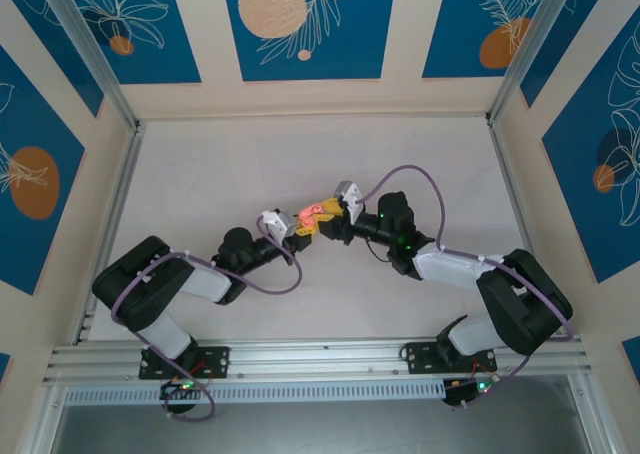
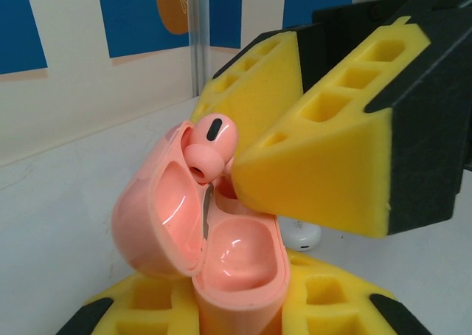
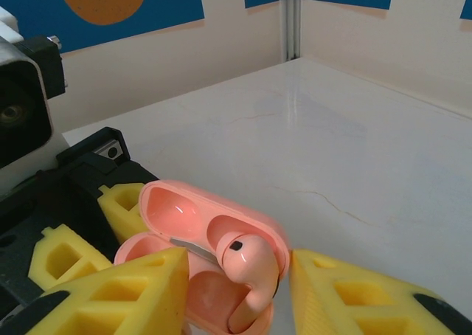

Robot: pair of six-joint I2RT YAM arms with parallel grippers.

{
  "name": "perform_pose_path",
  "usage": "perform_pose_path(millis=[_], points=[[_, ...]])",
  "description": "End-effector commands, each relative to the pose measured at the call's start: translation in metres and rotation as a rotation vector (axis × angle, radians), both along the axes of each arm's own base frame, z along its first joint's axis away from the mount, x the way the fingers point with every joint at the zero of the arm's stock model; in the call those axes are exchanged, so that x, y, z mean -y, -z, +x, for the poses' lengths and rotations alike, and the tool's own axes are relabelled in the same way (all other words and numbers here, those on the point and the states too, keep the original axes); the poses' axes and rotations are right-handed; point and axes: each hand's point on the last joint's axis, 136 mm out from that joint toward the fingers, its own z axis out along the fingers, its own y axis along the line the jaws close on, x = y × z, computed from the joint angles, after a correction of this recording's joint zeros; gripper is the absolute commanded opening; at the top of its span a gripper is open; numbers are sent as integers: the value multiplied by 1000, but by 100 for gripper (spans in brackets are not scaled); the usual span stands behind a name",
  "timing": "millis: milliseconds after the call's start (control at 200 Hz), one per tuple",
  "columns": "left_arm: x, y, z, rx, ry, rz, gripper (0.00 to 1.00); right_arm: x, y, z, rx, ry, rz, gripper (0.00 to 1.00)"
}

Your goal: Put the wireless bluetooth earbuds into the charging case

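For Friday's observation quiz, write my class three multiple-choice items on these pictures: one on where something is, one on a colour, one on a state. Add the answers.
1. The pink earbud is: A flat on the table; B in the charging case; C stuck to the back wall.
2. The right gripper's foam pads are: A yellow; B green; C white.
3. The case's lid is: A shut; B taped down; C open.
Answers: 1 B, its stem points down into the case; 2 A, both wrist views show yellow foam; 3 C, the lid's hollow inside is bared.
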Motion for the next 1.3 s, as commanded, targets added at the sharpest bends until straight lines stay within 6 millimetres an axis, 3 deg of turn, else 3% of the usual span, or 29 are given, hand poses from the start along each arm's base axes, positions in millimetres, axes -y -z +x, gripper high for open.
perform_pose_path(millis=[0, 1295], points=[[3, -25, -5, 73, 14, -52, 0, -6, -20, -10, 47, -55, 21, 43], [1, -22, -10, 80, 26, -40, 0, 0, -61, -14, 27, -98, 114, 51]])
